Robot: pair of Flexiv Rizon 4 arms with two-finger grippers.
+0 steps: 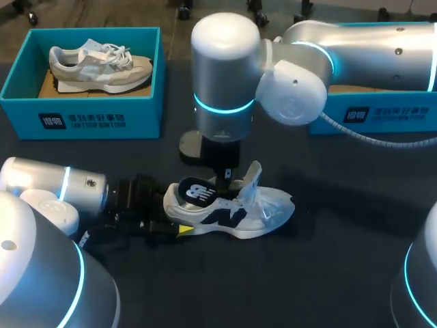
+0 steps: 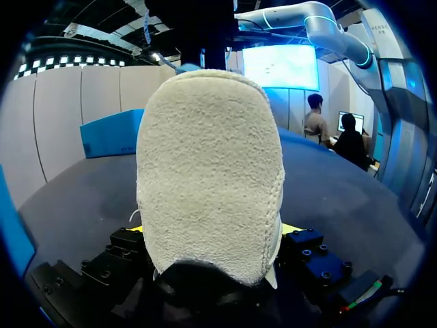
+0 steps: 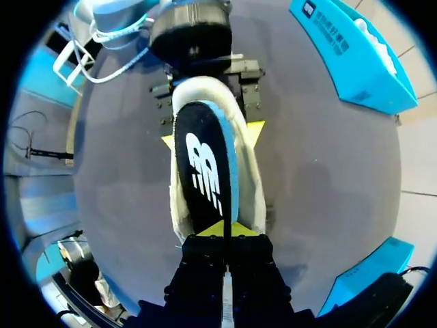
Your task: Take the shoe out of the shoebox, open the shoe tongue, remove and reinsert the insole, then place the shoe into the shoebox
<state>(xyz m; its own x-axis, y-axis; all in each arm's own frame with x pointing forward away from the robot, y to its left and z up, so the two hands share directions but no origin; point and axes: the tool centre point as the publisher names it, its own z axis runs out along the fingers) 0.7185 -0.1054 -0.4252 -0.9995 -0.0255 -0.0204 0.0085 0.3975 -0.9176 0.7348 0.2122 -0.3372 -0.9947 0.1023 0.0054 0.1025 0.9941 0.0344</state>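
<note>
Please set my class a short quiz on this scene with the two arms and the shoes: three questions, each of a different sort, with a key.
1. True or false: the left gripper grips the shoe by its toe.
2. Multiple choice: what is the right gripper shut on? A a lace; B the insole; C a lid.
3. Fill in the gap: the second shoe lies in a blue ___.

Key
1. False: it grips the heel.
2. B.
3. box.
</note>
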